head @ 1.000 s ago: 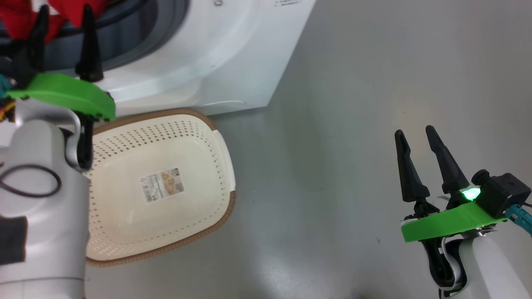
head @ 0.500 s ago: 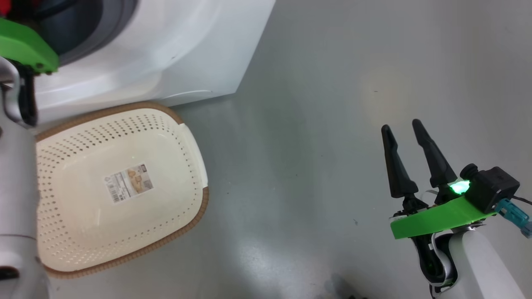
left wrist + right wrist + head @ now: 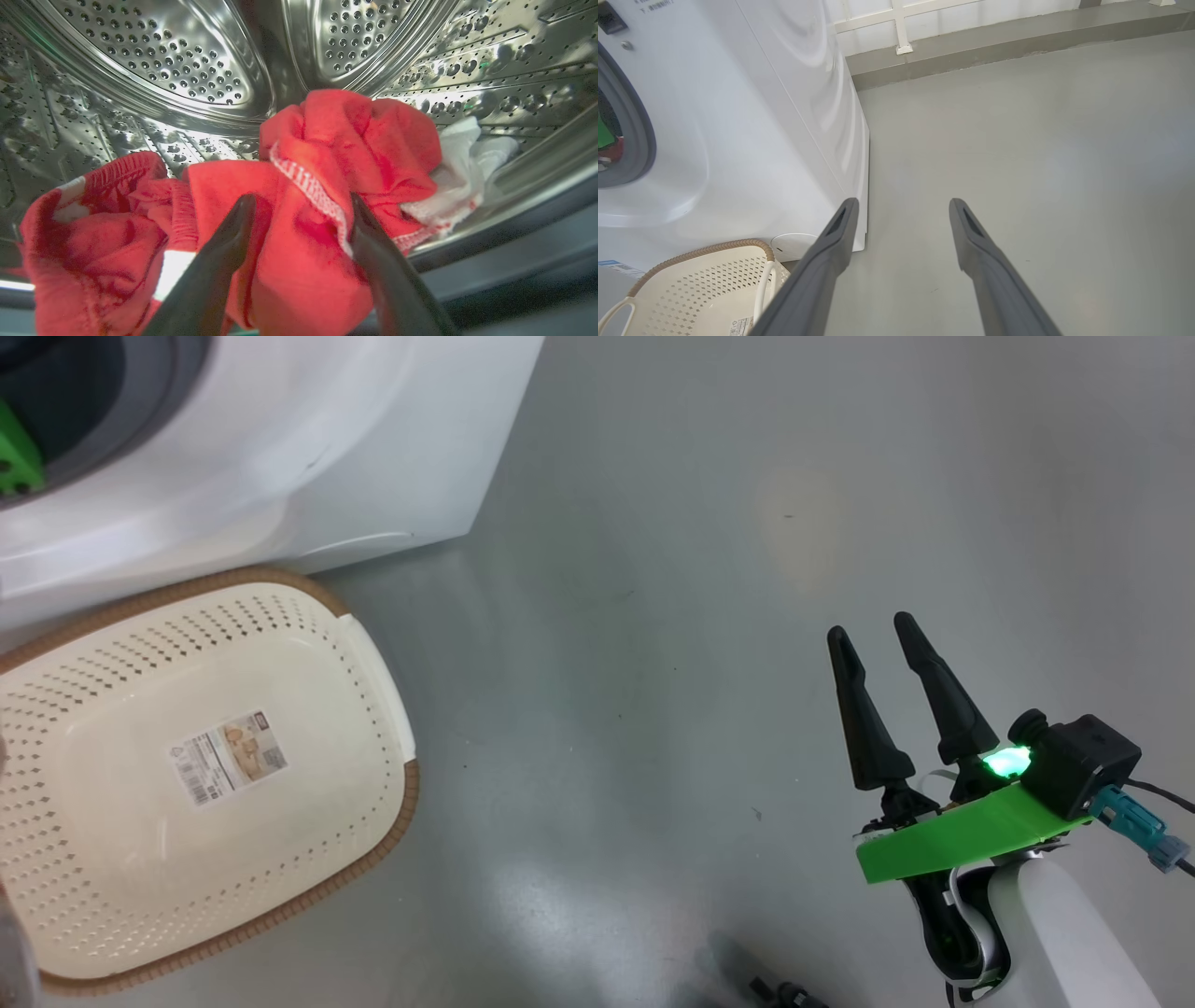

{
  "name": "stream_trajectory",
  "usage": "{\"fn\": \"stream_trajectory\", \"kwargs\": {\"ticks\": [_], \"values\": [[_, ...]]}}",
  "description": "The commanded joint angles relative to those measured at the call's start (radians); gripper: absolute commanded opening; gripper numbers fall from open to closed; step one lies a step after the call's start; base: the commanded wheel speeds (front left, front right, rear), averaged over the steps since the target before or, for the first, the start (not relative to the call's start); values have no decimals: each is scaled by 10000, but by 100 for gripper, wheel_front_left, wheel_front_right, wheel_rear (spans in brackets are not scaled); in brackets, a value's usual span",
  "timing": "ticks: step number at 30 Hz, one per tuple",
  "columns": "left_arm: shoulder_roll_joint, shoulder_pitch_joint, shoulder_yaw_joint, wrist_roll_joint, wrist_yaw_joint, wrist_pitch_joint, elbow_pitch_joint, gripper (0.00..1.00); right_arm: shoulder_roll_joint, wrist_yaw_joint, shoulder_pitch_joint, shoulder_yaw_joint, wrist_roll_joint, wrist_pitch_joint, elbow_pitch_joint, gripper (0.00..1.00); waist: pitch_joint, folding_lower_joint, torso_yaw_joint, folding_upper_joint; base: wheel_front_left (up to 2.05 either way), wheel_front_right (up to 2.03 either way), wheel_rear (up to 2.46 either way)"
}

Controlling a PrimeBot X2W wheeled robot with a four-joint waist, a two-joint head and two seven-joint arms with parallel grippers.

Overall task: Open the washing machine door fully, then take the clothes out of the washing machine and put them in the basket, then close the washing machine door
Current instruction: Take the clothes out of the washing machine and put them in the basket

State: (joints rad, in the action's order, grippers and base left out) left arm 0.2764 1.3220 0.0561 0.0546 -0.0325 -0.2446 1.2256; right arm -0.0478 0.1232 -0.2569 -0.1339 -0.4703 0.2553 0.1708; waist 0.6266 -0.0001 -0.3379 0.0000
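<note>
Grey glossy floor point(image 3: 709, 616), a few dark specks, pale patch toward the far side. White front-loader washing machine point(image 3: 308, 439) stands on it at left. Cream perforated basket point(image 3: 308, 840) with a brown woven rim sits upright on the floor, just beside the machine's front base.

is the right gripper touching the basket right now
Apart. In the head view the right gripper, jaws open, hangs over the floor, and a broad stretch of bare grey floor lies between it and the brown rim of the basket.
</note>
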Motion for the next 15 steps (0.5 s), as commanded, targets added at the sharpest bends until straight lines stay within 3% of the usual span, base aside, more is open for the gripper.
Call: {"fn": "stream_trajectory", "kwargs": {"ticks": [1, 5, 6, 7, 8, 10, 15], "values": [[552, 294, -7, -90, 142, 2, 4, 100, -26, 75, 50, -178, -86, 65, -236, 100, 68, 1, -90, 0, 0, 0, 0], [590, 474, -129, -146, 205, -16, 187, 100, -26, 75, 44, -164, -122, 65, -266, 100, 82, 1, -107, 0, 0, 0, 0], [589, 512, -159, -153, 232, -20, 235, 85, -26, 75, 45, -156, -127, 65, -275, 100, 79, 1, -103, 0, 0, 0, 0], [580, 545, -168, -136, 242, -22, 279, 49, -25, 75, 44, -150, -129, 65, -280, 100, 76, 1, -94, 0, 0, 0, 0], [575, 576, -210, -148, 236, -21, 320, 36, -25, 75, 35, -145, -132, 65, -283, 100, 77, 1, -83, 0, 0, 0, 0], [550, 630, -265, -146, 238, -29, 379, 0, -25, 75, 7, -139, -131, 65, -272, 100, 60, 1, -51, 0, 0, 0, 0], [430, 647, -438, -129, 147, -121, 387, 0, -25, 75, -71, -116, -115, 65, -262, 100, -35, 1, 57, 0, 0, 0, 0]]}}
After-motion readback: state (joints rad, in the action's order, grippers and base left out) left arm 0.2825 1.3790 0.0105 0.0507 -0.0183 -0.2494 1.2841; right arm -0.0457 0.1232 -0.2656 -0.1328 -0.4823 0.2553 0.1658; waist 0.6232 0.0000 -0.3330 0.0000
